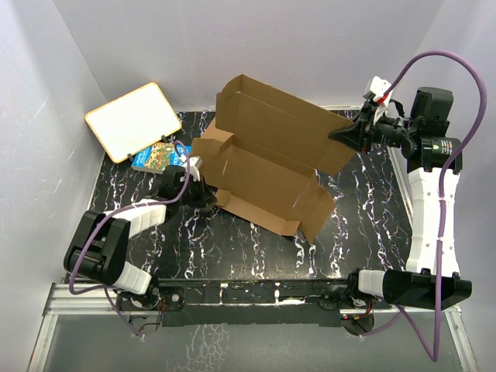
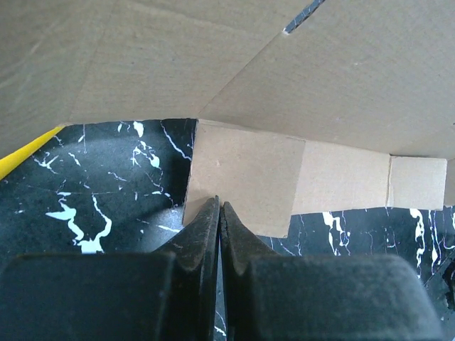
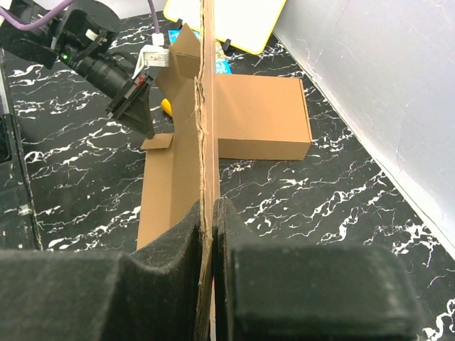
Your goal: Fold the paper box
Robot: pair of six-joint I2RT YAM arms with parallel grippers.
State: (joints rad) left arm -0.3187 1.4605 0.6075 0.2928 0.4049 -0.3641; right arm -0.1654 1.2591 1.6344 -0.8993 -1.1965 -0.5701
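Paper box [image 1: 263,167] edge inside right claw [image 3: 211,206]

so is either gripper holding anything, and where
The right gripper is clamped on the box, on the edge of its raised panel. The left gripper is shut at a small flap, seemingly holding nothing.

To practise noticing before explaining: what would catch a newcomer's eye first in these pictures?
The half-folded brown box sits mid-table, with one big panel standing up and the right gripper shut on its edge. The left gripper, shut, has its tips at a small flap on the box's left side. At the back left is a yellow-rimmed whiteboard, with a colourful book beside it.
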